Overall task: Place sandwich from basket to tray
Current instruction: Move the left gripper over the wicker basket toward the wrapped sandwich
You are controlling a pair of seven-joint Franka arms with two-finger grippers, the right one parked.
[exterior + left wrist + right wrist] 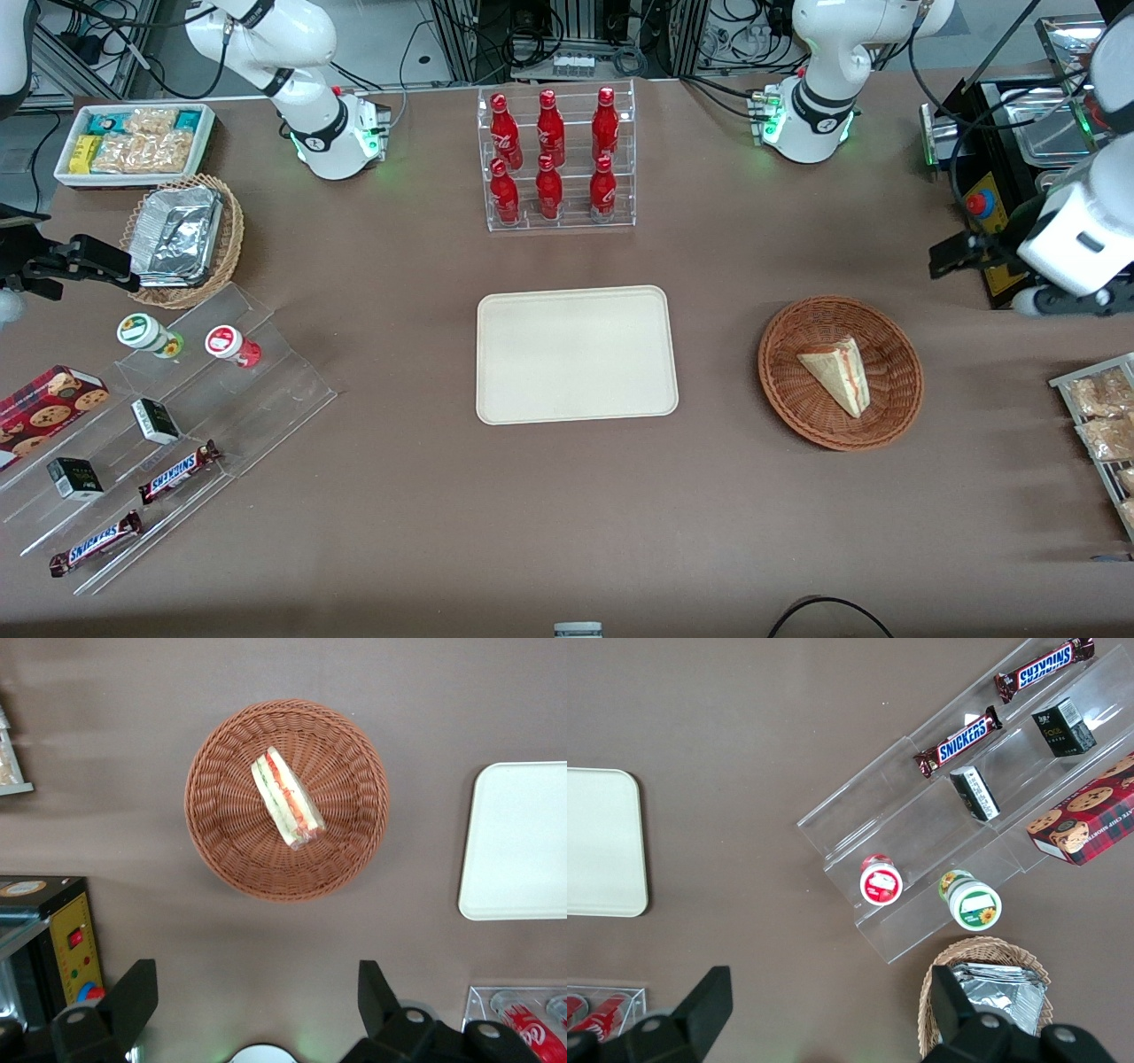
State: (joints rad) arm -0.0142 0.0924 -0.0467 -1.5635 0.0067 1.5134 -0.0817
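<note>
Nothing yet carried over: tray [576, 354] lying bare mid-bench, sandwich [836, 372] sitting in the basket [788, 390] toward the working arm's end, gripper [257, 1010] hovering high, apart from the basket, fingers [133, 997] spread wide, holding nothing, whole pick-and-place remaining.

The basket [840, 372] is reddish-brown woven wicker, ribbed and rough, and the sandwich [837, 373] in it shows soft, matt pale bread. The tray [577, 354] looks like smooth cream plastic with a dull sheen. A matt brown covering spreads over the table [567, 496]. The gripper [257, 1010], raised above the table just beside the basket with its fingers [376, 992] spread wide, has matt black plastic-looking fingers. The bottles [549, 155] are glossy red, standing in a clear, shiny acrylic rack [558, 159]. The foil trays [174, 235] are crinkled, bright silver
</note>
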